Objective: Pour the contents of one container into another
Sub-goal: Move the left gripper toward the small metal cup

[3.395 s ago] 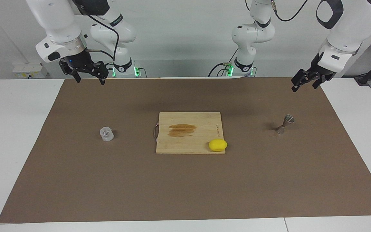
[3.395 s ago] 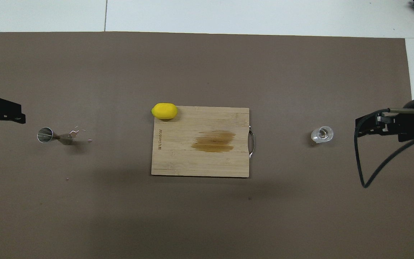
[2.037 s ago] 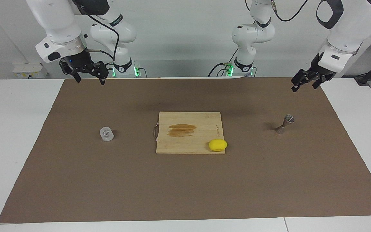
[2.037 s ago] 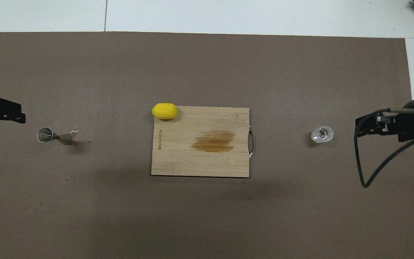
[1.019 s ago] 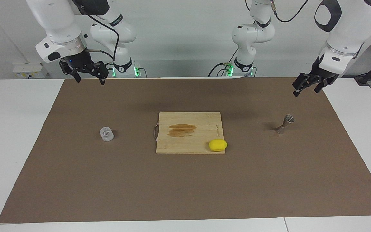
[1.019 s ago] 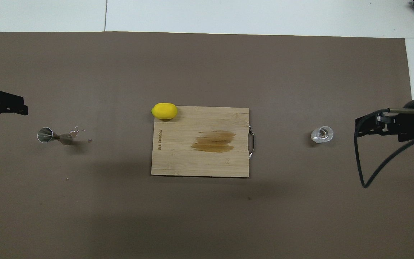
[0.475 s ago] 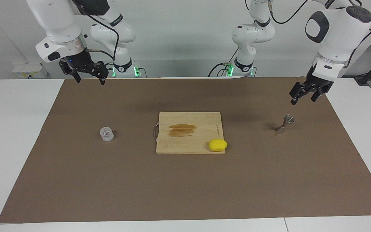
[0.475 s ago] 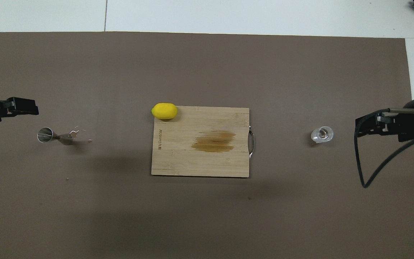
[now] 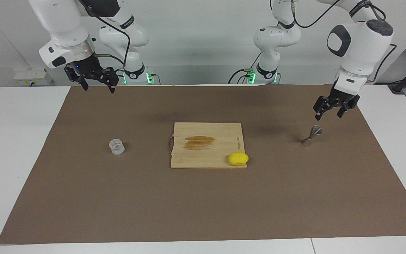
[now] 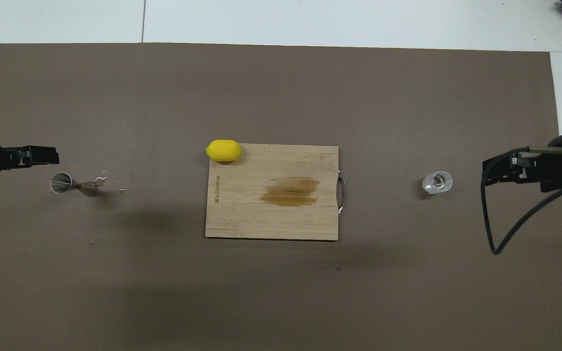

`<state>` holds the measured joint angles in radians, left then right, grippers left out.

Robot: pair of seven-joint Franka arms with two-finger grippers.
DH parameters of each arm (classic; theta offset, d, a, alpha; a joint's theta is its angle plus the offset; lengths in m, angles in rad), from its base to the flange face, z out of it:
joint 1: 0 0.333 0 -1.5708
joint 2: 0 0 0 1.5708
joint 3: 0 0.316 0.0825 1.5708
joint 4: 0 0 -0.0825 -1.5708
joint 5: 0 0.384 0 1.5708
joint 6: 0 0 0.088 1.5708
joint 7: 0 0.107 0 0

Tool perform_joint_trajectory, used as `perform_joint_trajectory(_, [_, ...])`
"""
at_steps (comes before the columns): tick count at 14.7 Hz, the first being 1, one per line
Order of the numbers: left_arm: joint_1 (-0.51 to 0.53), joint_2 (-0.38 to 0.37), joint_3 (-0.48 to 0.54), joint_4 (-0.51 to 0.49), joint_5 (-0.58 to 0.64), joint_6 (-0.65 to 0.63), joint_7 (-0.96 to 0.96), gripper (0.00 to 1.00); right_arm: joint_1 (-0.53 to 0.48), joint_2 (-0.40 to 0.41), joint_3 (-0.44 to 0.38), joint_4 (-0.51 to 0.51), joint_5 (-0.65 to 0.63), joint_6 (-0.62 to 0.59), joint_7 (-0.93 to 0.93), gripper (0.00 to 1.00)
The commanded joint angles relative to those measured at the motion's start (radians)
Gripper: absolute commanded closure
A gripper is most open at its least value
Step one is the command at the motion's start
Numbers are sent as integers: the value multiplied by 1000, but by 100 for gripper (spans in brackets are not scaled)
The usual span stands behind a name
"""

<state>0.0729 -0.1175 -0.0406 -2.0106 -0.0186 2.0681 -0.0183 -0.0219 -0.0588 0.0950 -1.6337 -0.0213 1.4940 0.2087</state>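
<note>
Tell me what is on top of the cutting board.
On the cutting board a yellow lemon sits at one corner, overhanging the edge, and a brown stain marks the middle. Nothing covers the board.

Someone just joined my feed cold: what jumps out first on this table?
The yellow lemon on a corner of the wooden cutting board at the table's middle. Then the open left gripper over the metal jigger, while the open right gripper waits, the clear cup standing untouched at its end.
</note>
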Motion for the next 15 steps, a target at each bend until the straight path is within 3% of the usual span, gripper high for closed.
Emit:
perform_joint_trajectory(1, [10,-31,-1,-36,15,21,14,0,-16,-21,8,-20,7,11,-15,1])
perform_joint_trajectory(8, [-2,-28,-1,-25,15,-9,3,0,-16,-21,6,-20,7,11,-15,1])
perform_joint_trajectory(11, [5,-31,-2,-30,15,-97,3,0,-16,-21,6,-20,7,11,-15,1])
perform_joint_trajectory(15, [-8,2,-7,-11,17,-109,3,0,-16,-21,6,-20,7,11,-15,1])
